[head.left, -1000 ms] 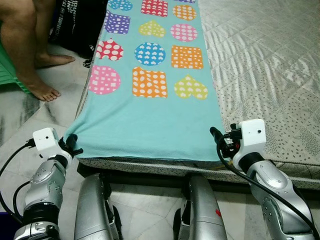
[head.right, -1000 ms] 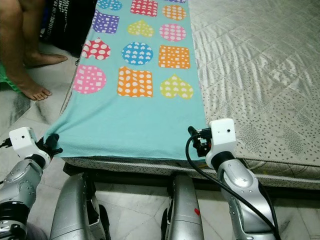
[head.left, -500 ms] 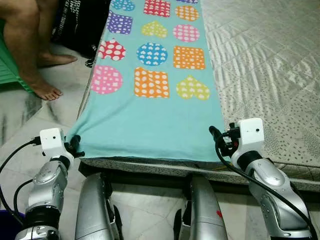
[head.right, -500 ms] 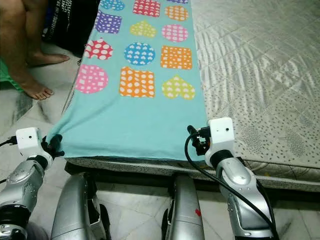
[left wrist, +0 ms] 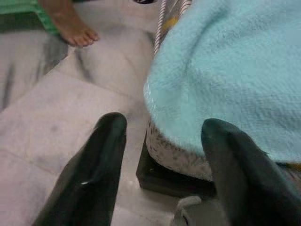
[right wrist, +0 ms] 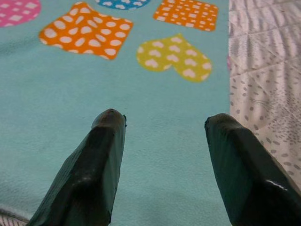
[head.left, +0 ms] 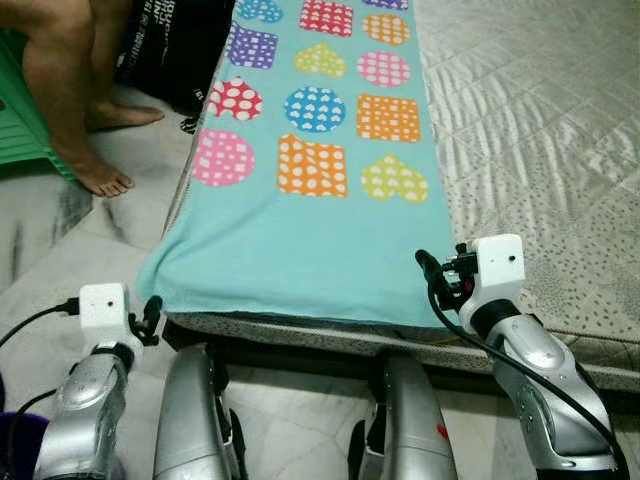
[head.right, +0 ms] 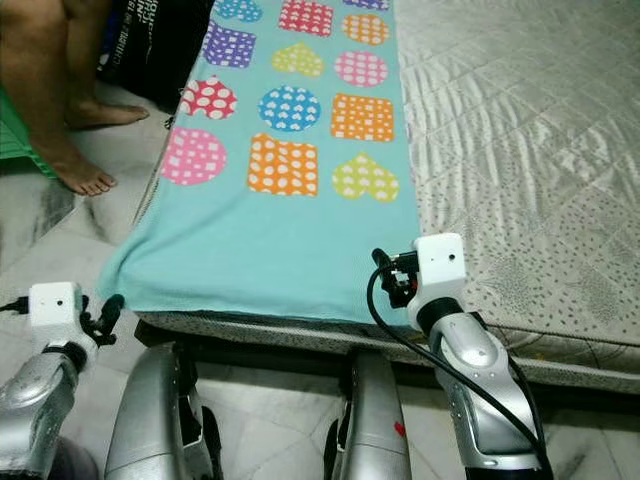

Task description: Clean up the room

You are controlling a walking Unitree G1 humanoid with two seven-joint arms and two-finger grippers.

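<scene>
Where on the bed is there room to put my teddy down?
The quilted grey mattress on the robot's right of the turquoise blanket is bare. The blanket's plain strip, between the yellow heart and the near edge, is free too, though the right gripper and the left gripper crowd its near corners.

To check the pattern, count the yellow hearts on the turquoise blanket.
2. One yellow heart lies by the blanket's right edge, nearest the robot; the other sits farther up, mid-blanket. More may be hidden beyond the picture's top.
</scene>
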